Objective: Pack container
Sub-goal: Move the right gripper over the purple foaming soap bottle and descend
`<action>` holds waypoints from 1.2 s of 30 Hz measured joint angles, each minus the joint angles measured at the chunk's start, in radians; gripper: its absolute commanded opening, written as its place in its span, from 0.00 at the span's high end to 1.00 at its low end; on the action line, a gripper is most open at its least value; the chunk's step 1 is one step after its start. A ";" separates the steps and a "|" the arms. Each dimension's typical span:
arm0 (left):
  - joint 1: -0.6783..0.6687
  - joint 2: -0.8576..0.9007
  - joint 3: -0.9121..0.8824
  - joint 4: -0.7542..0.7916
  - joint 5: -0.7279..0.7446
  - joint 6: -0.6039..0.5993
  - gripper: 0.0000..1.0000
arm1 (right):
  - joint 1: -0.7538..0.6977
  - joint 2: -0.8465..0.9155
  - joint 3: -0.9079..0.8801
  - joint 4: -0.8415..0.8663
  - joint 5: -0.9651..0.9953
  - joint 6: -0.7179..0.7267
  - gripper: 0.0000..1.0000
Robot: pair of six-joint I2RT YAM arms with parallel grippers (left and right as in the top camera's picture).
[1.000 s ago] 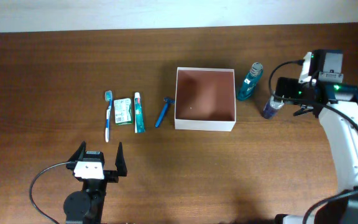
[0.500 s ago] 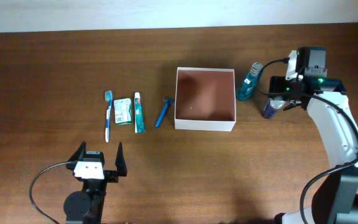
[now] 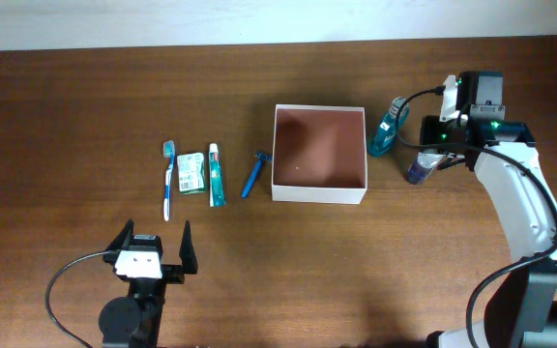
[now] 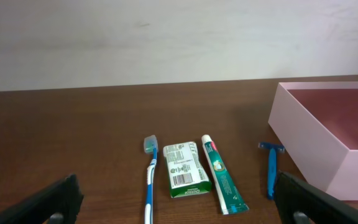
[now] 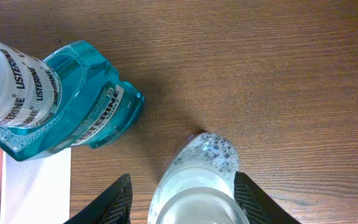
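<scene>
Scanning overhead: container (image 3: 319, 195) mid-bench; my right jaws at its 3 o'clock, astride clear bottle (image 3: 415, 174).
Left wrist: left jaws wide, empty.
Right wrist: right jaws parted, not yet clamped; mouthwash bottle (image 5: 73, 106) at 10 o'clock. Closing off-centre could tip clear bottle into it.

The overhead view looks straight down on the counter (image 3: 356, 280) from well above, with the container (image 3: 319, 195) near its middle. The left wrist view sits low over the counter and faces level toward the back wall (image 4: 166, 37), the container (image 4: 309, 149) at its right edge. The right wrist view looks steeply down from very near, just right of the container (image 5: 36, 186), onto the mouthwash bottle (image 5: 73, 118). Overhead shares the container with both.
</scene>
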 measured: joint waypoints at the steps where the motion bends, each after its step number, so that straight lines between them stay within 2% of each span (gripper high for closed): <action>1: 0.000 0.000 0.000 0.000 0.000 0.000 0.01 | 0.000 0.000 0.000 -0.001 0.003 0.000 0.56; 16: 0.000 0.000 0.000 0.000 0.000 0.000 0.01 | 0.000 -0.139 0.002 -0.056 0.022 -0.004 0.56; 19: 0.000 0.000 0.000 0.000 0.000 0.000 0.01 | 0.000 -0.137 0.002 -0.065 0.023 -0.005 0.45; 21: 0.000 0.000 0.000 0.000 0.000 0.000 0.01 | 0.000 -0.134 0.002 -0.069 0.026 -0.002 0.34; 23: 0.000 0.000 0.000 0.000 0.000 0.000 0.01 | 0.000 -0.129 0.002 -0.068 0.029 0.002 0.30; 26: 0.000 0.000 0.000 0.000 0.000 0.000 0.00 | 0.000 -0.128 -0.022 -0.024 0.030 0.023 0.30; 30: 0.000 0.000 0.000 0.000 0.000 0.000 0.01 | 0.001 -0.123 -0.069 0.037 0.031 0.058 0.37; 36: 0.000 0.000 0.000 0.000 0.000 0.000 0.01 | 0.001 -0.118 -0.074 0.052 0.041 0.124 0.43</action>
